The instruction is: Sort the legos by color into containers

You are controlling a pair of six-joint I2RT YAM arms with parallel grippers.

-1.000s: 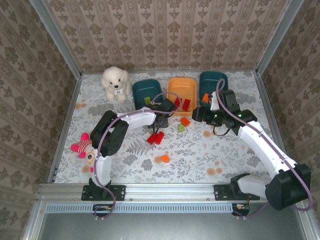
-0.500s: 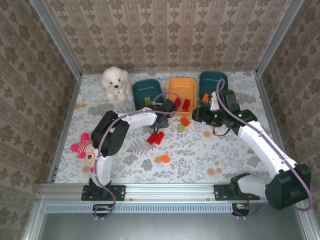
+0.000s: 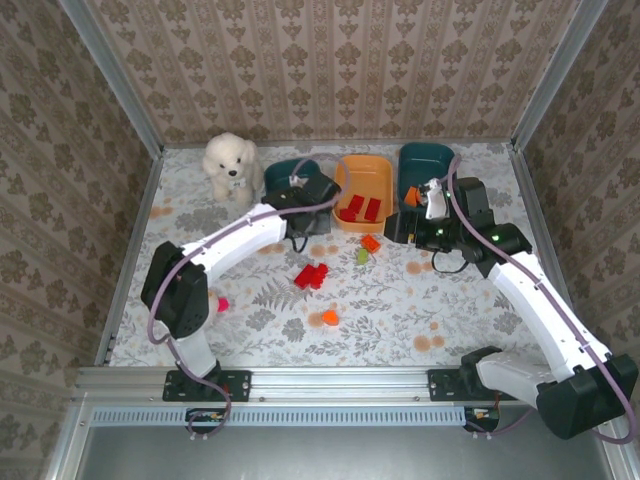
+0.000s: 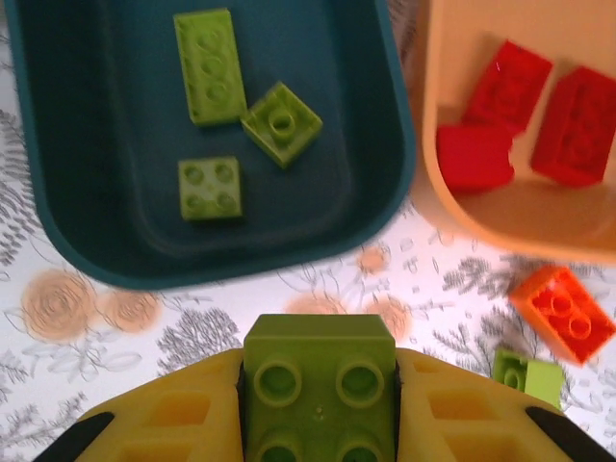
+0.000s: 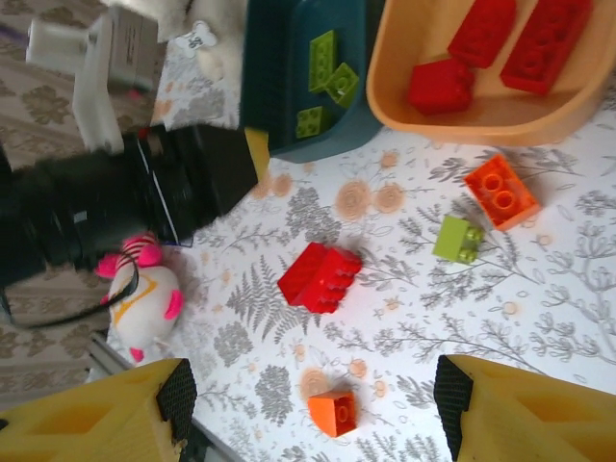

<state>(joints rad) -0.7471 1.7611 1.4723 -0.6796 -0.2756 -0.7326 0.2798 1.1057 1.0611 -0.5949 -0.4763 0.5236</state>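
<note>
Bins number three: the right dark teal plastic bin [image 3: 430, 158], the orange plastic bin [image 4: 520, 221] with three red bricks [image 4: 577, 120], and the left dark teal plastic bin [image 4: 96, 192]. This last lies straight up-frame of the left claw [image 4: 318, 414], which is clamped on a lime green brick [image 4: 318, 356]; three green bricks [image 4: 210, 65] lie inside it. The right claw [image 5: 313, 390] gapes, empty.

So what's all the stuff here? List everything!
Toy dog: one, white, back left.
Doll: one, pink and pale, near left.
Bins: three, back row: left teal bin, orange bin, right teal bin.
Green bricks: five; three in left teal bin, one loose on table, one gripped.
Red bricks: three in orange bin, a clump mid-table.
Orange bricks: two loose on table, one showing in right teal bin.
Left gripper: yellow fingers, shut on a green brick.
Right gripper: yellow fingers, open above the loose bricks.
</note>
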